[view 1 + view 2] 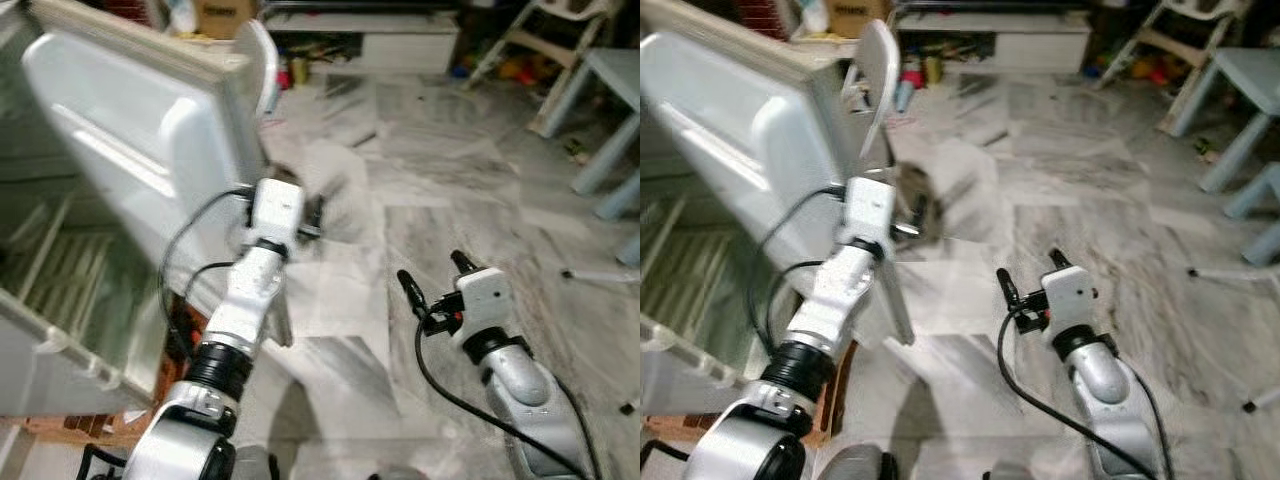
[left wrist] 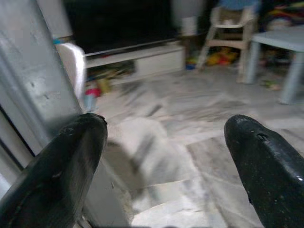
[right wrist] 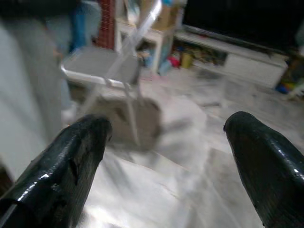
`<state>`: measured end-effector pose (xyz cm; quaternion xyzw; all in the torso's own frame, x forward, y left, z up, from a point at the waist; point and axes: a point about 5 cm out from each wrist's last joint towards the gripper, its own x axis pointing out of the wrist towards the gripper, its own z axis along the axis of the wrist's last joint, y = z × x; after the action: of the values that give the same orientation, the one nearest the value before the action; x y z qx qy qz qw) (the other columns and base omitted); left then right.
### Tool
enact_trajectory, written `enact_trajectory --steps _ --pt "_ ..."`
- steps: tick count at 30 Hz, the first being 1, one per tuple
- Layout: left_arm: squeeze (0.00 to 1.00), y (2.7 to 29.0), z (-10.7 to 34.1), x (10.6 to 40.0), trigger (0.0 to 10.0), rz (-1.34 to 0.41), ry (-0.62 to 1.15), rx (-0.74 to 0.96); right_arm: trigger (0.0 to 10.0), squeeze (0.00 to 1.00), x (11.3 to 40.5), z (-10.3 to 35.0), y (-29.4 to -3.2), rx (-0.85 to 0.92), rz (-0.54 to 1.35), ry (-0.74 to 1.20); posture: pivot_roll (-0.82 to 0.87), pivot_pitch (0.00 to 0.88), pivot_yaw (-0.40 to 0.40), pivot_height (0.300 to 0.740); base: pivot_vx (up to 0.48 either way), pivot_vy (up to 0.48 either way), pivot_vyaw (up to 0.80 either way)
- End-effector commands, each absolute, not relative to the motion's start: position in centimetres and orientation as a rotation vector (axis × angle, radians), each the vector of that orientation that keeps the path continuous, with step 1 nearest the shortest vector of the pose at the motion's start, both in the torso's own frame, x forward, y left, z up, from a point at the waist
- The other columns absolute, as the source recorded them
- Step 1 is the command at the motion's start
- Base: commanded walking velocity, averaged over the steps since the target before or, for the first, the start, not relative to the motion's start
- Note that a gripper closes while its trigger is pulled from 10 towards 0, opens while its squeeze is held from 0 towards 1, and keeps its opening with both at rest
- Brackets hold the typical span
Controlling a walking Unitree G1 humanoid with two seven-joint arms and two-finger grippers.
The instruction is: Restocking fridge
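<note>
Two silver arms reach out in the head view: the left gripper (image 1: 312,215) raised beside the open fridge door (image 1: 130,150), the right gripper (image 1: 432,277) over the marble floor (image 1: 450,200). One left wrist view: fingers (image 2: 71,166) wide apart beside the door edge. One right wrist view: fingers (image 3: 66,161) apart, facing one folding chair (image 3: 102,66).

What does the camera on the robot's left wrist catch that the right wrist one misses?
Left wrist: the grey fridge door edge beside one finger, plus a pale blue table and a white child's chair far off. Right wrist: a grey folding chair on the floor. Both: open black fingers, the marble floor and a low white cabinet.
</note>
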<state>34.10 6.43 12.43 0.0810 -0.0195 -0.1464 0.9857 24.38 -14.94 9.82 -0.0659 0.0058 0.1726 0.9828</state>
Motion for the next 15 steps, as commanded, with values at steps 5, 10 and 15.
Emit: enact_trajectory --steps 5,10,15 --pt "0.00 8.9 12.6 33.0 10.0 -0.252 -0.068 0.150 10.0 0.00 23.7 9.6 -16.2 -0.219 0.372 0.020 0.01 0.076 -0.014 0.740 0.000 0.000 0.31" --pt "0.00 9.9 10.7 30.5 10.0 -0.291 -0.038 0.157 10.0 0.00 23.9 9.5 -16.3 -0.196 0.348 0.026 0.03 0.081 -0.021 0.740 0.000 0.000 0.76" --pt "0.00 10.6 10.0 29.6 10.0 -0.296 -0.031 0.167 10.0 0.00 24.3 9.5 -16.5 -0.213 0.340 0.025 0.04 0.079 -0.028 0.740 0.000 0.000 0.70"
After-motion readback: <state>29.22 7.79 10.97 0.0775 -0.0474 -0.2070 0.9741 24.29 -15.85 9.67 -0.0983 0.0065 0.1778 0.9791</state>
